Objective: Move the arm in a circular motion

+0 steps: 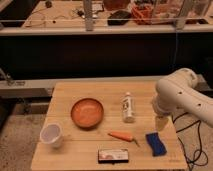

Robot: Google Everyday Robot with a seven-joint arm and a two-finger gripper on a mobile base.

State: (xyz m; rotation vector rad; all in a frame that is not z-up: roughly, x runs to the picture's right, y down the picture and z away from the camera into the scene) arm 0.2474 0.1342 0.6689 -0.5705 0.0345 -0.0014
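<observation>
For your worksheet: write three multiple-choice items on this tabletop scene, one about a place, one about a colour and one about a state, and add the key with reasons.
1. Where is the gripper of the arm?
A. by the right edge of the table, just behind the sponge
B. by its left edge
C. over its middle

2. What colour is the sponge?
A. green
B. blue
C. yellow

3. In what state is the bowl?
A. upright and empty
B. full of liquid
C. upside down

Key:
1 A, since the gripper hangs at the table's right side with the sponge in front of it.
2 B, since the sponge is plainly blue.
3 A, since the bowl's bare orange inside shows.
</observation>
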